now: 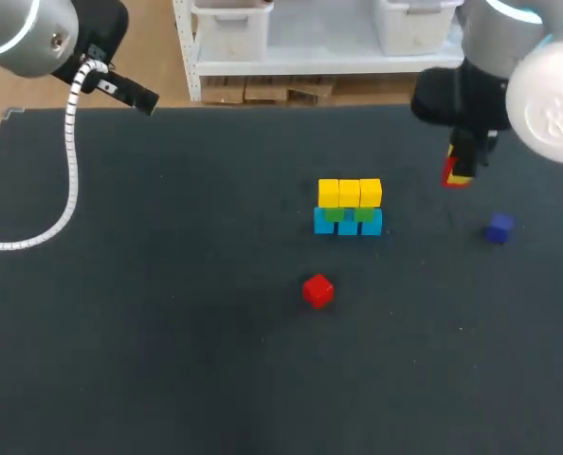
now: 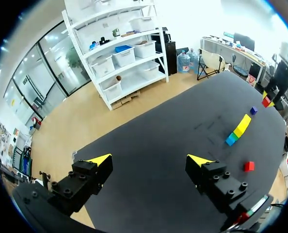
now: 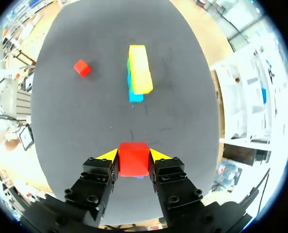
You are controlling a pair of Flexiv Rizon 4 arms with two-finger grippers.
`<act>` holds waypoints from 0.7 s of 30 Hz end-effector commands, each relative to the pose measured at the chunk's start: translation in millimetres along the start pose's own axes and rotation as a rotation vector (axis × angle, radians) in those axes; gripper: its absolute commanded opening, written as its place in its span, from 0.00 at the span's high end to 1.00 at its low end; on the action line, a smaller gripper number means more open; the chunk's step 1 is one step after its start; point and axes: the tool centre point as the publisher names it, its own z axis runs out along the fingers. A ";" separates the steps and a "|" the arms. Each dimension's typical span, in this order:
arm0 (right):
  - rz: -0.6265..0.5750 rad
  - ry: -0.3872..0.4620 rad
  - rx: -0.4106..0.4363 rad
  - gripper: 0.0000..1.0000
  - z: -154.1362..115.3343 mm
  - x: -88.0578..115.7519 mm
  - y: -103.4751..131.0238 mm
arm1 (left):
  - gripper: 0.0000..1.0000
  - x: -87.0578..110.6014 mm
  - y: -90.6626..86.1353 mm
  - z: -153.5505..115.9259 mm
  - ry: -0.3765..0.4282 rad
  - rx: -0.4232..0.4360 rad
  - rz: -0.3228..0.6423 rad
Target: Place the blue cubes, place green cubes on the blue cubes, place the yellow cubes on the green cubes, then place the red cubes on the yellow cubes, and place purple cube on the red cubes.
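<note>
Holding a red cube (image 3: 133,162) gripped between both fingers, our right gripper (image 3: 134,155) hangs well right of the stack (image 1: 348,220). Our left gripper (image 2: 149,160) is open, far away. If we release off-centre, the yellow row (image 1: 349,192) may topple.

Robotics laboratory test bench. Two industrial arms, the left arm (image 1: 35,38) trailing a white ribbed cable (image 1: 71,161) and the right arm (image 1: 537,85), flank a plain dark table (image 1: 168,379) that carries small coloured cubes: a three-layer stack (image 1: 348,207) of blue, green and yellow, a loose red cube (image 1: 317,290) and a purple cube (image 1: 499,228). The right gripper (image 3: 133,155), its yellow-tipped fingers closed on a held red cube (image 3: 133,164), is purpose-built manipulation hardware rather than household or shop equipment.
</note>
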 end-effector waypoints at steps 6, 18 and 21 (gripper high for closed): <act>-0.100 -0.006 -0.034 1.00 -17.8 -39.2 -12.9 | 0.00 -0.4 1.0 1.0 -0.001 0.003 0.001; -0.159 -0.019 -0.120 1.00 -13.2 -82.7 -17.2 | 0.00 -0.4 1.0 1.0 -0.001 0.003 0.001; -0.159 -0.029 -0.138 1.00 -8.0 -91.5 -13.8 | 0.00 -0.4 1.0 1.0 -0.001 0.003 0.001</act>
